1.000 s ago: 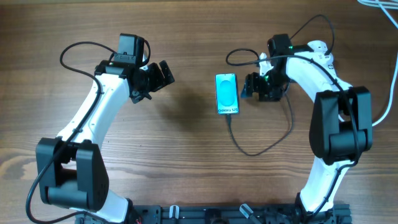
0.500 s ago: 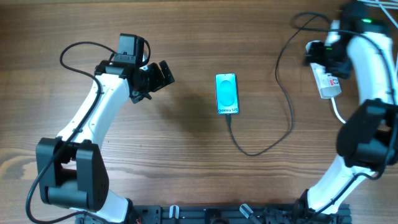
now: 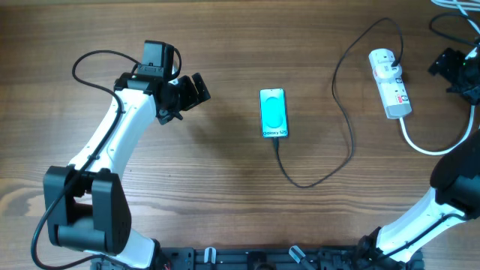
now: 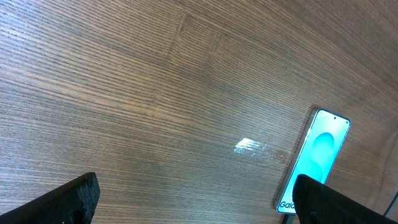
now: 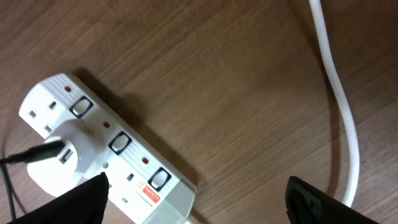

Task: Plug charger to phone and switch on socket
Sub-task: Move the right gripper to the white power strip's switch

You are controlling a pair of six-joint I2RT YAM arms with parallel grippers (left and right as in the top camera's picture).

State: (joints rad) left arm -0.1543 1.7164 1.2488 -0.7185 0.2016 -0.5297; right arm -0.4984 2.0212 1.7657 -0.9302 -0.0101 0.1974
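Note:
The phone point(image 3: 274, 112) lies flat mid-table, its turquoise screen lit, and shows again in the left wrist view point(image 4: 314, 162). The charger's thin black cable point(image 3: 349, 146) runs from the phone's near end, loops right and climbs to its white plug head point(image 3: 379, 58), which sits in the socket point(image 3: 391, 84). My right gripper point(image 3: 453, 71) hovers just right of the socket, open and holding nothing. In the right wrist view the socket point(image 5: 118, 149) shows three switches with red dots, and the plug head point(image 5: 59, 155) sits in it. My left gripper point(image 3: 188, 93) is open, well left of the phone.
The socket's thick white cord point(image 3: 424, 146) curves off its near end toward the right table edge and appears in the right wrist view point(image 5: 339, 99). More white cords point(image 3: 456, 6) lie at the far right corner. Both arm bases stand at the front edge.
My right arm has swung from beside the phone, over the socket, to the table's right edge, and its jaws have widened. The socket now shows. The left arm has not moved.

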